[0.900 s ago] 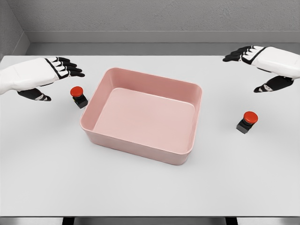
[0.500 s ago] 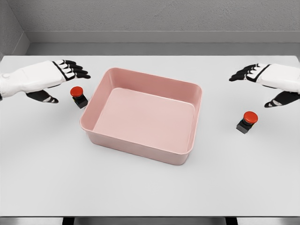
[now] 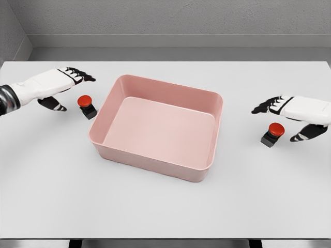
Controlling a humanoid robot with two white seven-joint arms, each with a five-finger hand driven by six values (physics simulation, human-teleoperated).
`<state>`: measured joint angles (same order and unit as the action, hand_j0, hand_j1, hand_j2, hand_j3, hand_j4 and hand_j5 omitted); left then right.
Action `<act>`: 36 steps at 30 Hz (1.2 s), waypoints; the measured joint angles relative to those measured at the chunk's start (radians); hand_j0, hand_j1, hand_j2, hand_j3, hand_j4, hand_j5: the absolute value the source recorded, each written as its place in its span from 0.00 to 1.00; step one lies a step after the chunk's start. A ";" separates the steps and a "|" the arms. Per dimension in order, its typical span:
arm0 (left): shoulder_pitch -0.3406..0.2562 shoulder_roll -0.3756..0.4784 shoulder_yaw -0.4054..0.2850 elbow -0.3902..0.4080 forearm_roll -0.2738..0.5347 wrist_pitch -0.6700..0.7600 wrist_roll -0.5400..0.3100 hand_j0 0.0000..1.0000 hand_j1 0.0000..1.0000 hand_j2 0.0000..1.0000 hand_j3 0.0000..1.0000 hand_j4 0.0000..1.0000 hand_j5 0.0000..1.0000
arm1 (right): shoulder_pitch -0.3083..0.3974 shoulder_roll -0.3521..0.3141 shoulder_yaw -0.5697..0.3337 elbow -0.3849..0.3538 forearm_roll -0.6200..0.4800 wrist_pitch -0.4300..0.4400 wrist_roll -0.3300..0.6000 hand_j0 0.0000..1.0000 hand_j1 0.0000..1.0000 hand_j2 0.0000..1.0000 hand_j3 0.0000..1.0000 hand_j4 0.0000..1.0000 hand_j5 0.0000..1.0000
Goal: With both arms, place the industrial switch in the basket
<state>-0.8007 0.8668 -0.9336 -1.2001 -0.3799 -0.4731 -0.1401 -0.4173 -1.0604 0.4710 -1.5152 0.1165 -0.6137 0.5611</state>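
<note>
A pink basket (image 3: 155, 155) sits mid-table, empty. The right hand (image 3: 295, 111), fingers spread and holding nothing, hovers just beside a red-capped switch (image 3: 272, 134) right of the basket. Farther back, the left hand (image 3: 54, 85), also spread, nears another switch (image 3: 86, 106). White table (image 3: 51, 196), grey wall (image 3: 165, 20) behind.

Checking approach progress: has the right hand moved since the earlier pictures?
Yes. The right hand has dropped toward the near table edge, now beside the right-side switch.
</note>
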 measured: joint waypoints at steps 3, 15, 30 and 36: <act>0.015 -0.029 0.000 0.023 -0.008 0.006 0.010 1.00 1.00 1.00 1.00 1.00 1.00 | 0.012 0.002 0.001 -0.001 0.000 0.000 0.000 1.00 1.00 1.00 1.00 1.00 1.00; 0.029 -0.096 -0.001 0.097 -0.025 0.010 0.054 1.00 1.00 1.00 1.00 1.00 1.00 | 0.025 0.053 0.008 -0.002 0.008 0.000 0.004 1.00 1.00 1.00 1.00 1.00 1.00; 0.043 -0.106 0.001 0.095 -0.028 0.009 0.066 1.00 1.00 1.00 1.00 1.00 1.00 | 0.023 0.056 0.008 0.014 0.061 0.000 0.010 0.91 0.91 0.91 0.91 0.91 0.91; 0.043 -0.109 0.001 0.093 -0.028 0.009 0.066 1.00 1.00 1.00 1.00 1.00 1.00 | 0.025 0.056 0.008 0.018 0.072 0.000 0.011 0.86 0.86 0.86 0.86 0.86 0.86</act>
<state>-0.7578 0.7579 -0.9325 -1.1071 -0.4079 -0.4642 -0.0742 -0.3927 -1.0041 0.4789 -1.4974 0.1884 -0.6134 0.5719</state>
